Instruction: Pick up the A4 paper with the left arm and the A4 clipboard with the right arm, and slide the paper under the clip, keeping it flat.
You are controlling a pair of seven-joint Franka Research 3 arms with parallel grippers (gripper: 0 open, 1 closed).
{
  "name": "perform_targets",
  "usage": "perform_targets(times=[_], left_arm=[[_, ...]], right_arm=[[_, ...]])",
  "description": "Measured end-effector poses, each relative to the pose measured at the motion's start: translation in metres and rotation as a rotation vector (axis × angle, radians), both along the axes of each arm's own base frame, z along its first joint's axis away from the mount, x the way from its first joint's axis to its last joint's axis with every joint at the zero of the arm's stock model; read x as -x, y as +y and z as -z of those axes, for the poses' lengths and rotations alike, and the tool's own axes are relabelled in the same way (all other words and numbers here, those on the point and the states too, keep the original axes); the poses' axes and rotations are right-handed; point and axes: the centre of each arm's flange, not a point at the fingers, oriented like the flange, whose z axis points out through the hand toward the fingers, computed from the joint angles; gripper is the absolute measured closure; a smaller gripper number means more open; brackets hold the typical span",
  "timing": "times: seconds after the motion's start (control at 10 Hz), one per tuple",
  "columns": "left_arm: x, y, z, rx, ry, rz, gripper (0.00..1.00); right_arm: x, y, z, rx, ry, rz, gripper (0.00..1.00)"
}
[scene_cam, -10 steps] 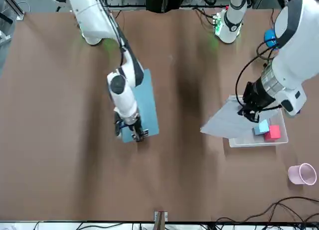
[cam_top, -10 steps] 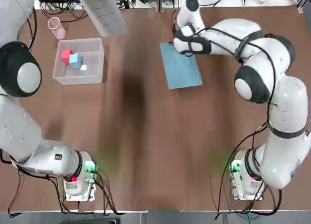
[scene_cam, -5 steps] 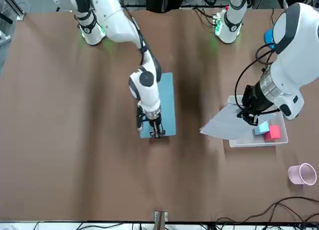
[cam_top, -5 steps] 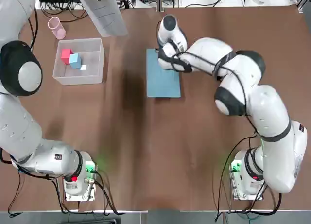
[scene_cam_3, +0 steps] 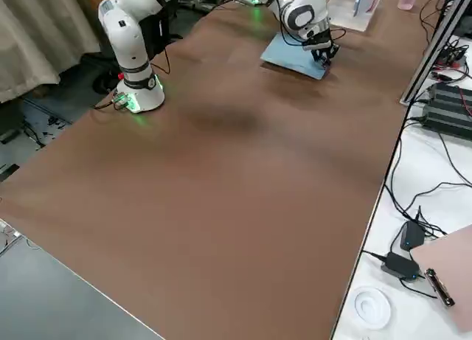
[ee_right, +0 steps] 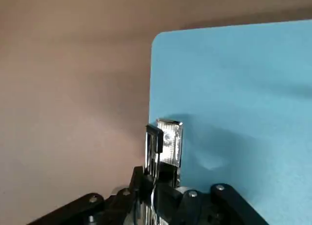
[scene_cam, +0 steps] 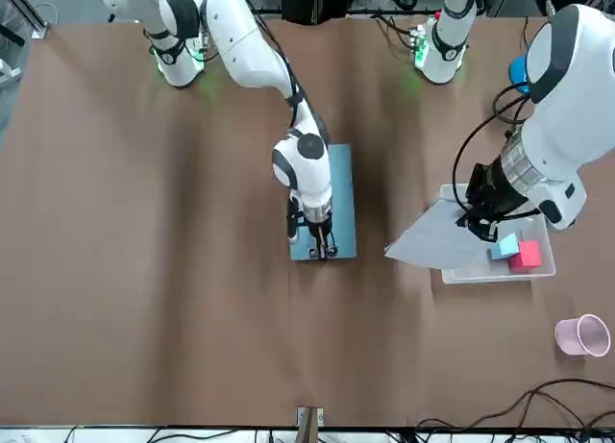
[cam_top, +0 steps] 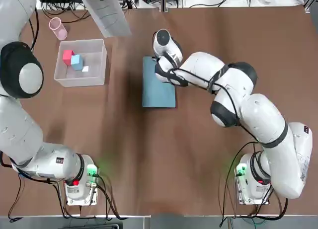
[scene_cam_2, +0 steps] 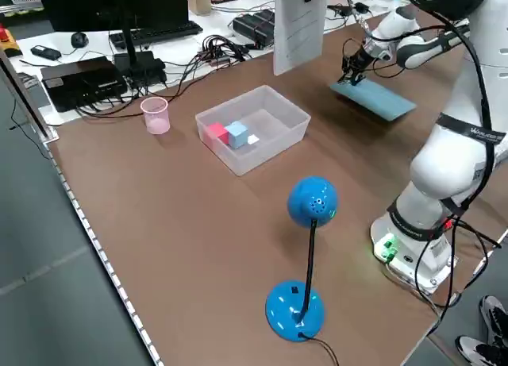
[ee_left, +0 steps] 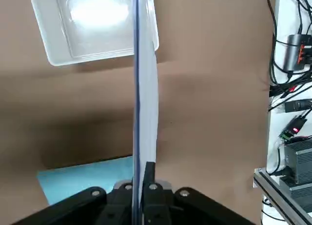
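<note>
1. Evidently the step in hand is the bringing together: both task things are already gripped, and the sheet has not yet met the clip.
2. On the robot's left, the left arm's tool (scene_cam: 478, 219) is clamped shut on one edge of the plain white thin rectangular sheet of A4 paper (scene_cam: 434, 237), held in the air above the clear plastic rectangular box (cam_top: 82, 63). The sheet hangs edge-on in the wrist view and droops slightly, so it looks limp and light.
3. The box holds a red cube (cam_top: 67, 56) and a light-blue cube (cam_top: 77, 61); a pink translucent cup (cam_top: 57, 28) stands near it on the brown matte bench (cam_top: 149, 154).
4. At mid-bench, the right arm's tool (scene_cam: 321, 247) is pinched closed at the clip end of the flat light-blue rectangular A4 clipboard (cam_top: 157, 90), which looks rigid and smooth with rounded corners. Whether the board rests on the bench or rides just above it cannot be told.
5. The small silver-and-black metal spring clip (ee_right: 167, 139) sits between the tool's fingers; whether it is squeezed open cannot be told.
6. The next move likely calls for opening the right arm's tool to let go of the clipboard.
</note>
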Motion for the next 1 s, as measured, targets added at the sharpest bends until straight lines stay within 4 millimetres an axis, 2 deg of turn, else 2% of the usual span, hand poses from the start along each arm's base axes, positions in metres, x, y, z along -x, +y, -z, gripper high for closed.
perform_targets(times=[0.3, 0.6, 0.9, 1.0], left_arm=[[0.005, -0.015, -0.001, -0.008, -0.004, 0.023, 0.99], [0.001, 0.000, 0.001, -0.024, 0.001, 0.002, 0.99], [0.001, 0.007, 0.008, -0.102, -0.003, 0.011, 0.99], [0.001, 0.007, 0.007, -0.103, -0.006, 0.010, 0.99]], right_arm=[[0.008, 0.010, 0.008, 0.011, -0.023, 0.017, 0.96], [0.009, 0.011, 0.010, 0.024, -0.032, 0.008, 0.86], [0.007, 0.009, 0.008, 0.027, -0.038, 0.009, 0.43], [0.006, 0.009, 0.008, 0.027, -0.040, 0.010, 0.34]])
